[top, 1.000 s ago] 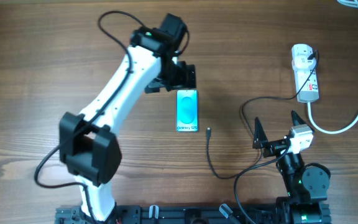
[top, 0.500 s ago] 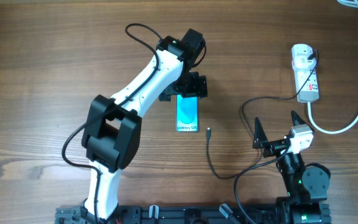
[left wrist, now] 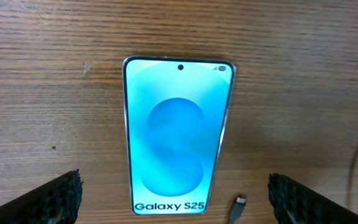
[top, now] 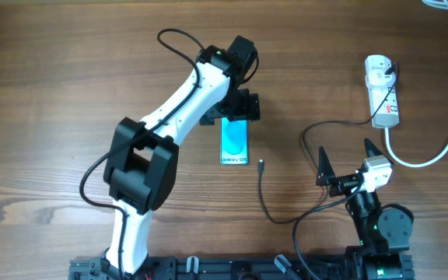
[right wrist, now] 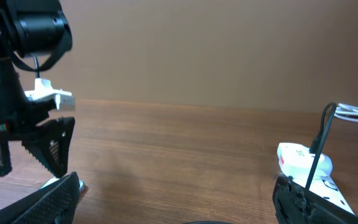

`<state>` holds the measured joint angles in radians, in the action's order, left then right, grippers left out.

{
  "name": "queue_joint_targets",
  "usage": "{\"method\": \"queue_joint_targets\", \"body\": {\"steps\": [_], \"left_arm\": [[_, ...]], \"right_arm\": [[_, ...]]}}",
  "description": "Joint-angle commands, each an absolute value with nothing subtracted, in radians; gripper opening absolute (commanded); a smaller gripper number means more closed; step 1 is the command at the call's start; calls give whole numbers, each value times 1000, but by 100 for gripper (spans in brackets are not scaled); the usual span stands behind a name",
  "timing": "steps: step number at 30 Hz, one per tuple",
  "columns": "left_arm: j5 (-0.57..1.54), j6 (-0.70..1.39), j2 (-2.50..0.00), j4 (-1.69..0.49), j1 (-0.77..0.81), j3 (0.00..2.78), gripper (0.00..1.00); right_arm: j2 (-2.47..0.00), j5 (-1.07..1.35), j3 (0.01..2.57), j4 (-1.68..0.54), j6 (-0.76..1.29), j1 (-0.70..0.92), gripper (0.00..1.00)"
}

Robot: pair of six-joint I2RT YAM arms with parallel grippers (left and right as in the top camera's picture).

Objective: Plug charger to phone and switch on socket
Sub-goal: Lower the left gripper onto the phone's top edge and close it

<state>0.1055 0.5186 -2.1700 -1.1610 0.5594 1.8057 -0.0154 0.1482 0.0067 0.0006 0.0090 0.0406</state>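
Plugging-in is judged to be in hand: the flat cyan-screened phone, laid on the wooden bench with the thin black charger cable's tip just beside it, is overhung by the wide-open left gripper, so steadying it seems called for next.

One phone is lying under the left end effector; one charger, one socket and one white cord are lying beyond the right end effector.

My wooden table bears the phone flat, screen up; the charger lies just beside it; the socket sits well apart.
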Motion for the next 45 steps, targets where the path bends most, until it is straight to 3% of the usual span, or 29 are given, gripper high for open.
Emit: {"method": "queue_joint_targets", "body": {"steps": [1,10,25,45], "left_arm": [[92,532,-2222,-1155,579,1799,100],[80,398,-2260,-1155,604,1799,100],[25,538,-2270,-1151,602,1799,100],[2,510,-2271,-1124,602,1799,100]], "right_arm": [[-7,138,6,7,1,46,100],[-7,138,6,7,1,46,100],[-7,138,6,7,1,46,100],[-7,138,6,7,1,46,100]]}}
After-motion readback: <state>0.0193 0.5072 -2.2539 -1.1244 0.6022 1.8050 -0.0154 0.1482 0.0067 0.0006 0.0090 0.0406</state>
